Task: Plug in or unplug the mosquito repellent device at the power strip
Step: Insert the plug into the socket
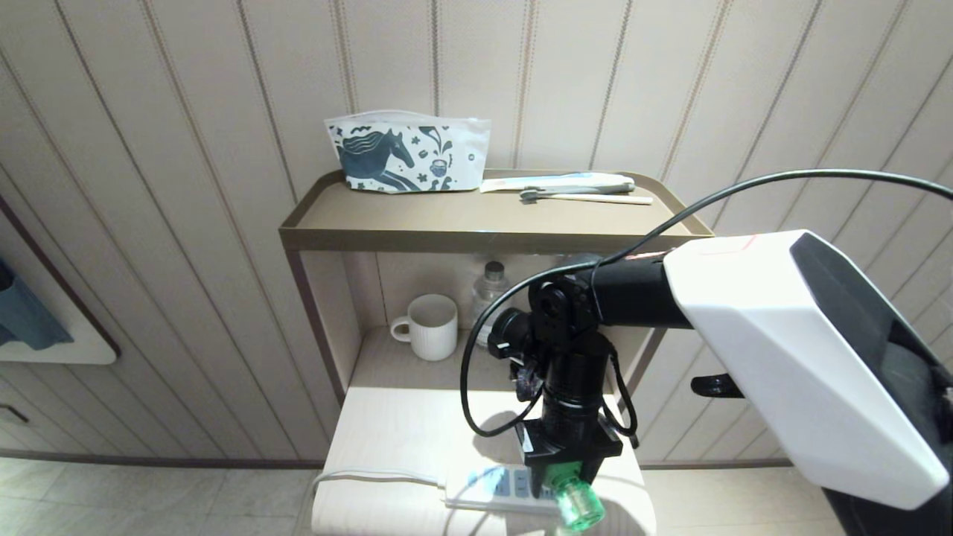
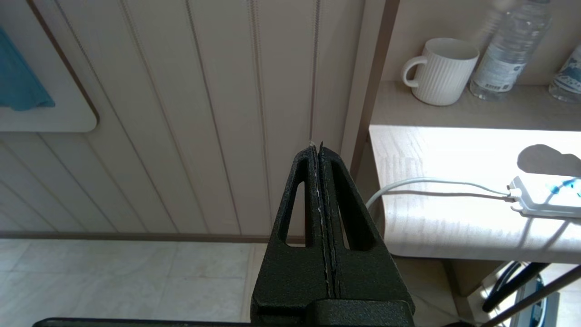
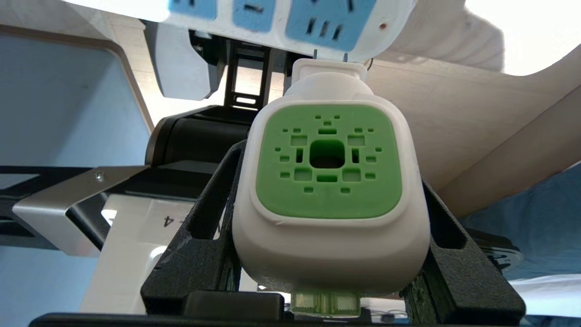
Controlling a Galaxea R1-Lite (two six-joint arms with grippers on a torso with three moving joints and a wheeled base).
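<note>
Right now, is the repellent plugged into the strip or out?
Out. In the right wrist view the repellent device, held in the right claw, shows two bare prongs just short of the power strip end socket.

Strong light falls from above on the pale table top [image 2: 454, 154], which glares almost white in the left wrist view. The arm's dark shadow [image 1: 497, 426] lies there. The water bottle [image 2: 508, 45] looks slightly blurred near its top.
</note>
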